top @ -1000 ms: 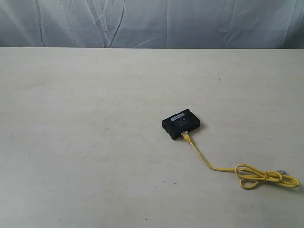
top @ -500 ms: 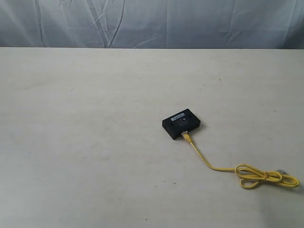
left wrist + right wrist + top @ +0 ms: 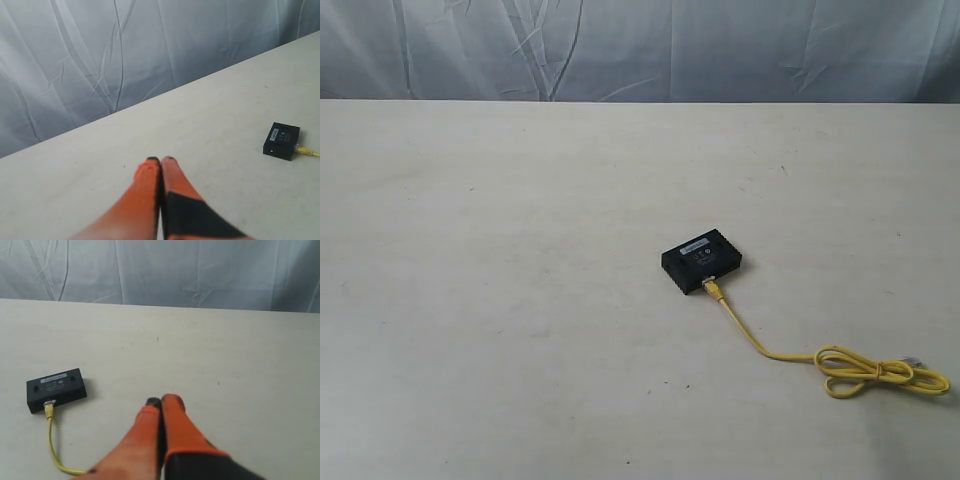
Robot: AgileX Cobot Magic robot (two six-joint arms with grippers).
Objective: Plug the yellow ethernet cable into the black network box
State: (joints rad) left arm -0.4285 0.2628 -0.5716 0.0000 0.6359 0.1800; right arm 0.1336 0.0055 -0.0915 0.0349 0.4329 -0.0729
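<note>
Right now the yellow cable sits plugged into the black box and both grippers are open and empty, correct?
Not quite. The cable is plugged into the box, but the left gripper and right gripper are shut, not open, and empty, as the wrist views show.

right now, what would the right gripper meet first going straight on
Likely only bare table, though depth is unclear. The right gripper, jaws shut, points well clear of the black network box.
</note>
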